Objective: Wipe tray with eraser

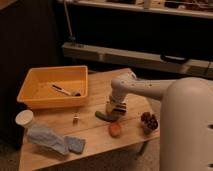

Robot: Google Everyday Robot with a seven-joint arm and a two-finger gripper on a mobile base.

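Our gripper (115, 110) was low over the table (95, 145), right at the striped eraser (118, 106). The eraser sat on the wood just beside a green thing (102, 116), well apart from the yellow tray (30, 90). We could not tell if the gripper was spread, shut, or pinching the eraser. To do this step well, we thought we should grab the eraser by its long sides and lift it straight up. Then we should miss the pen (64, 90) lying in the tray. The gripper hid part of the eraser.
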